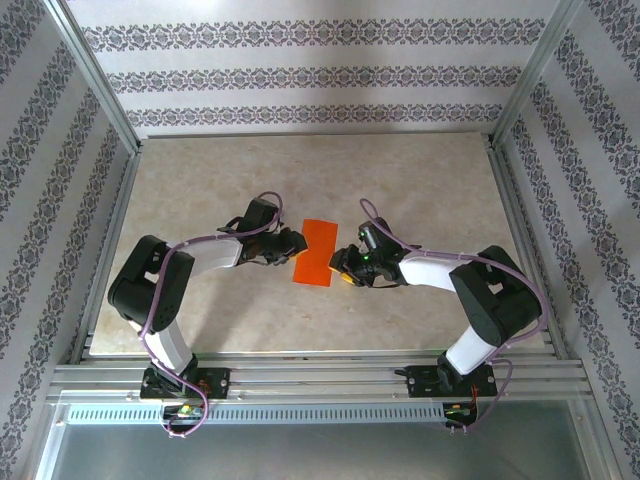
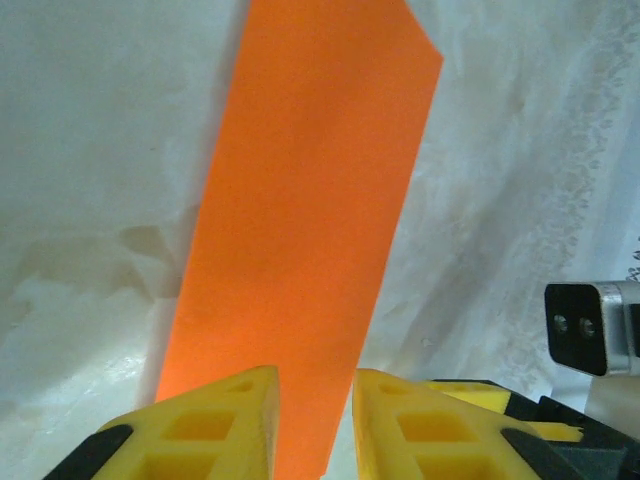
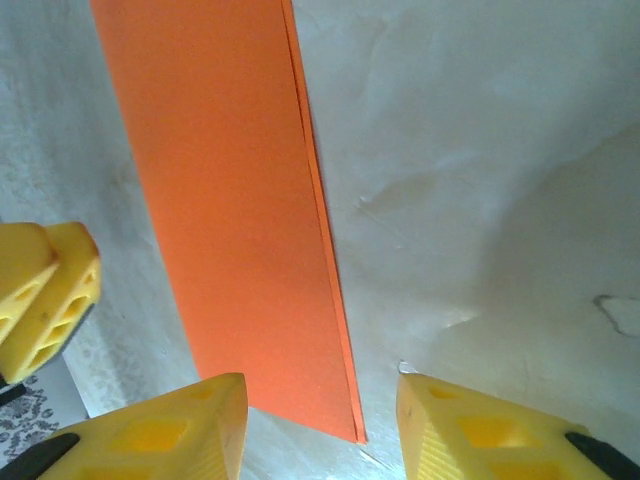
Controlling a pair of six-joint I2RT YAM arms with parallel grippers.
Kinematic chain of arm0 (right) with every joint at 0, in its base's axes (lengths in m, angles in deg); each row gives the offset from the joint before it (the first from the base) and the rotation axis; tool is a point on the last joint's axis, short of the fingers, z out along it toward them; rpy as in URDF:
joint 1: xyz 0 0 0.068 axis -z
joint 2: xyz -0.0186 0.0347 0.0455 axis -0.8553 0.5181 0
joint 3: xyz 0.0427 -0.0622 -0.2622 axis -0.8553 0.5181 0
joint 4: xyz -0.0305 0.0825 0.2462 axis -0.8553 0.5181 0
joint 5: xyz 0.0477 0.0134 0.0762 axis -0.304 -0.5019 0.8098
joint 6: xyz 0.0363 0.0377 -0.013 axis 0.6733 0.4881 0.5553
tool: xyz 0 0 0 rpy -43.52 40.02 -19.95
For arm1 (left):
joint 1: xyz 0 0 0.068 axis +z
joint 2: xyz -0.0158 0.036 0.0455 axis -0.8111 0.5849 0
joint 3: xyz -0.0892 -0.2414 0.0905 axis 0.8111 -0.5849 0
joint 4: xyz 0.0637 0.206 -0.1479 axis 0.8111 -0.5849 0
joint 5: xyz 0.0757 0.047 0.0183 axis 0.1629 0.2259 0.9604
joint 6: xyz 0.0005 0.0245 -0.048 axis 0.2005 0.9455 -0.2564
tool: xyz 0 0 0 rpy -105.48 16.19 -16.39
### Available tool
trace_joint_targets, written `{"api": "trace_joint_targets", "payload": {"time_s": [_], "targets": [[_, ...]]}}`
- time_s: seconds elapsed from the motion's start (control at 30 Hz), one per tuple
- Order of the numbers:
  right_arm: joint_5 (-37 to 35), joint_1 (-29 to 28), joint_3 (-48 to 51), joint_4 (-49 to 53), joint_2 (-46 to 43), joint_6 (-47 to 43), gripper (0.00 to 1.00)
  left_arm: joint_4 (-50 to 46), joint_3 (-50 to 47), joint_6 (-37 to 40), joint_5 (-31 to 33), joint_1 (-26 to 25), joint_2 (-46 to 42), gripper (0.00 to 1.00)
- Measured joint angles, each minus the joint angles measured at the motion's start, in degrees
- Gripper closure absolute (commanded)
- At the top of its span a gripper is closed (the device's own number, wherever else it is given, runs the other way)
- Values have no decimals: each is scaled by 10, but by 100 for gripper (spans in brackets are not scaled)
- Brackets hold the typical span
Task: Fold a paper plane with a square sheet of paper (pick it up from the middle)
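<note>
Well, on the far left we see a wall (image 1: 40, 150) with flowery stripes. Next comes the left arm (image 1: 165, 285), bent low over the pale stone table (image 1: 200, 180). The left gripper (image 1: 296, 243) sits right at the left edge of the sheet of paper (image 1: 318, 252). In the left wrist view its yellow fingers (image 2: 210, 425) are a little apart, not squeezing. The near end of the paper runs down into the small gap between them.

The orange paper lies flat in the middle of the table. It is a long, thin shape, and along one side we see two edges stacked, so it is folded double.

Then comes the right gripper (image 1: 341, 267), close by the paper's near right corner. Its fingers (image 3: 170, 430) are partly open and hold nothing, with that corner between them.

A small grey part of the right gripper (image 2: 590, 340), with two screws, sits just right of the paper. Last come the right arm (image 1: 490, 290) and another striped wall (image 1: 600, 150).
</note>
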Motion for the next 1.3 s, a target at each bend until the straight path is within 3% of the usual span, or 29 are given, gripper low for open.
{"api": "trace_joint_targets", "payload": {"time_s": [0.5, 1.3], "targets": [[11, -7, 0, -16, 12, 21, 56, -6, 7, 0, 0, -1, 50, 76], [38, -22, -2, -25, 34, 21, 67, -19, 12, 0, 9, -3, 52, 76]]}}
